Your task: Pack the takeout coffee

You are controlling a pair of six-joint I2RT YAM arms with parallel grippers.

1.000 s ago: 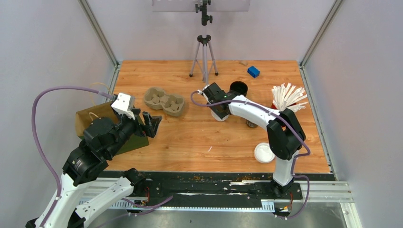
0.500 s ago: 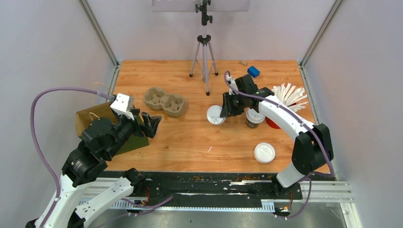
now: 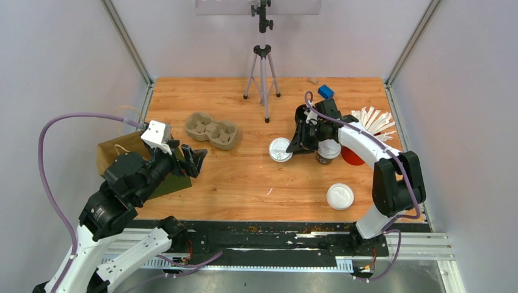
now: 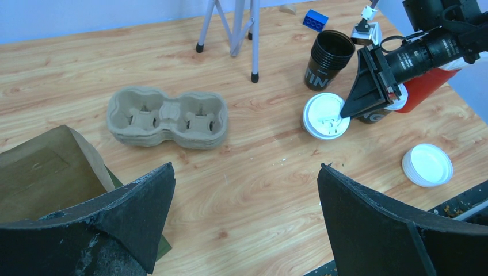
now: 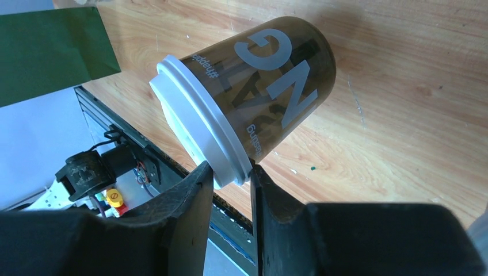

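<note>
Plainly, right gripper (image 5: 230, 171) pinches the white lid (image 5: 190, 123) rim of a dark brown, grey-lettered coffee cup (image 5: 276, 80); left gripper (image 4: 244, 172) spread wide.

Top view: a wooden table (image 3: 244, 177) fills the centre. Plain pale walls (image 3: 55, 55) enclose it left, right and rear. Aluminium posts (image 3: 126, 39) run from the rear corners. A tripod (image 3: 262, 52) stands upper centre. Lighting is even.
</note>
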